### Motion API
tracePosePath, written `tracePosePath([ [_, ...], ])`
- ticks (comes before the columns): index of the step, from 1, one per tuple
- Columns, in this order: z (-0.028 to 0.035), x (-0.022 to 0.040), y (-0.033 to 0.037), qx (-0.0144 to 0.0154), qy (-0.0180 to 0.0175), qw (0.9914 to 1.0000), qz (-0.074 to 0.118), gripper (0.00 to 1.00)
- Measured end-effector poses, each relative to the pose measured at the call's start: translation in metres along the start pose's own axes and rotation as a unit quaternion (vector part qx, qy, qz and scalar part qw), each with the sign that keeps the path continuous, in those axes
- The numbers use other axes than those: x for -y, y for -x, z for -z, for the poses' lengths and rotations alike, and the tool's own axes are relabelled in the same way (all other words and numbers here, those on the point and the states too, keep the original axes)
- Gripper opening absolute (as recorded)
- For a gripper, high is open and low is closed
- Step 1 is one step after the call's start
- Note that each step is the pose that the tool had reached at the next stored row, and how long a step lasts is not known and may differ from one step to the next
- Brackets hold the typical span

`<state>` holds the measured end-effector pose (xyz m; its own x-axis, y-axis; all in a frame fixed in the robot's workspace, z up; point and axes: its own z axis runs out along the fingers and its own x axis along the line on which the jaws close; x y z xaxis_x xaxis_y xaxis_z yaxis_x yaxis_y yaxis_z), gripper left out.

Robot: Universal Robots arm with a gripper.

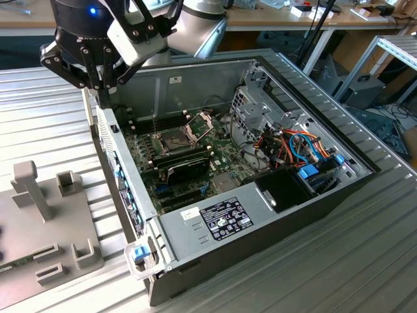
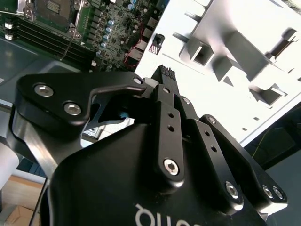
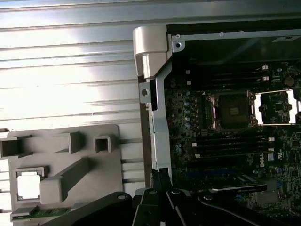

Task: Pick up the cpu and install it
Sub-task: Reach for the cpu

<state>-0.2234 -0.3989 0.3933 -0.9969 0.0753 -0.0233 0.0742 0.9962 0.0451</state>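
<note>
Currently the arm's black, multi-link end effector [image 1: 102, 93] hangs over the ribbed grey metal tabletop [image 1: 39, 98]. It is directly above the side wall of the open black-and-silver computer case [image 1: 260, 215], near the case's far corner on the exterior view's left. Its fingers are drawn together, tips meeting, and nothing is gripped between them.

The small, square, silver-bright cpu [image 3: 28, 185] lies flat in a square pocket of the flat grey plastic fixture plate [image 3: 106, 169]. The pocket is close to one of the plate's corners and just beside a long raised bar. The cpu is well apart from the end effector. The fixture plate rests on the tabletop just beside the case's side wall.

Inside the case lies the green motherboard [image 1: 148, 156]. Its square processor socket [image 3: 233, 110] stands open with the dark pin field exposed, and the hinged silver metal frame [image 3: 277, 106] is swung back beside it. A silver power supply box [image 1: 208, 218] sits along the case's near edge, with blue and orange cables [image 1: 300, 147] bundled toward the exterior view's right.
</note>
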Motion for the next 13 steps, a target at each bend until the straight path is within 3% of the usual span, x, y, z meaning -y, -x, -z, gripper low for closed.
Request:
tracePosePath([
  [6,0.0002,0.0004,-0.0057,0.0000,0.0000,1.00000,0.000,0.11],
  [13,0.0002,0.0004,-0.0061,0.0000,0.0000,1.00000,0.000,0.11],
])
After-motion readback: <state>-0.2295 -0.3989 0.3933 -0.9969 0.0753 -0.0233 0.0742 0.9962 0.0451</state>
